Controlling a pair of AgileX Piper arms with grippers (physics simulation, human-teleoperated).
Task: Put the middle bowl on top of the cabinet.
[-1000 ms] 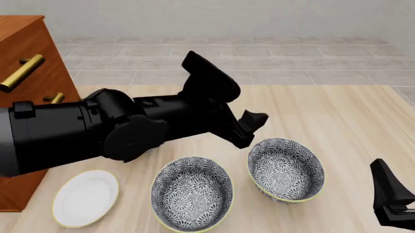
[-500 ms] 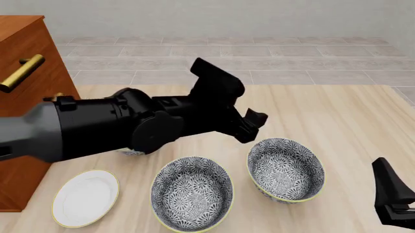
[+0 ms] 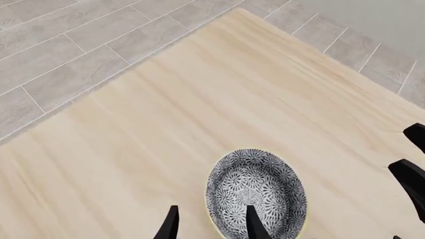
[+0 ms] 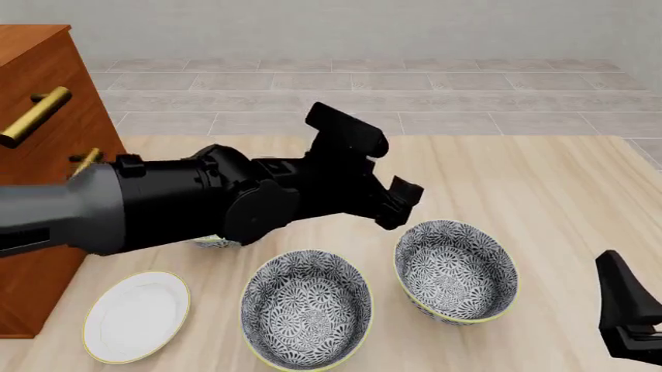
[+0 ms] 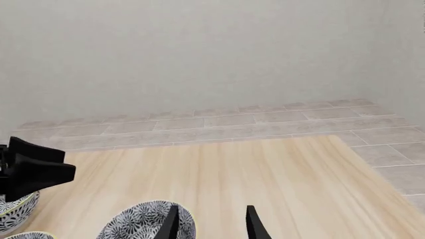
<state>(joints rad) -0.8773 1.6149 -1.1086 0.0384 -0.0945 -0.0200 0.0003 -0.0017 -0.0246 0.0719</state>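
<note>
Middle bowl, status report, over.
Left gripper open, empty, near right bowl. Right gripper open, empty. Middle bowl on table, untouched. Left arm covers most of third bowl.

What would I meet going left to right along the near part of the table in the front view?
cabinet → white plate → middle bowl → right-hand bowl → right gripper.

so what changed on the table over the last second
The left arm sank lower toward the table, uncovering a sliver of a third bowl beneath it; its gripper barely shifted and holds nothing. The near bowl, right bowl, white plate, cabinet and right gripper stayed put.
</note>
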